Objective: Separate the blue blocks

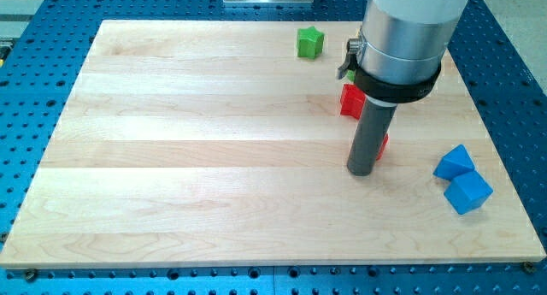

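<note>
Two blue blocks lie at the view's lower right and touch each other. The upper blue block (pixel 453 162) looks like a triangular wedge. The lower blue block (pixel 468 192) is a cube. My tip (pixel 361 170) rests on the board to the left of them, about a hundred pixels from the upper blue block. A small red block (pixel 382 145) sits just behind the rod, mostly hidden by it.
A larger red block (pixel 351 101) sits above the tip, partly hidden by the arm. A green star-shaped block (pixel 310 42) is near the board's top edge. A second green block (pixel 350 74) peeks out beside the arm. The wooden board (pixel 171 158) lies on a blue perforated table.
</note>
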You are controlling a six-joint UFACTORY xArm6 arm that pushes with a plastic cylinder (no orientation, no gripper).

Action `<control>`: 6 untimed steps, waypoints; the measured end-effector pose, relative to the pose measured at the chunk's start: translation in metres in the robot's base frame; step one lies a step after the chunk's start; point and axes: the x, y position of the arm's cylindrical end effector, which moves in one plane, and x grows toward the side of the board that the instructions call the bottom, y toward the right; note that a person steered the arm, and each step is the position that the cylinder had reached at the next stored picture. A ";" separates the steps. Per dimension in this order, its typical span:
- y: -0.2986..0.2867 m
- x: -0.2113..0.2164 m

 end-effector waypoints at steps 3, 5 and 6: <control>0.076 -0.019; 0.221 -0.020; 0.188 0.013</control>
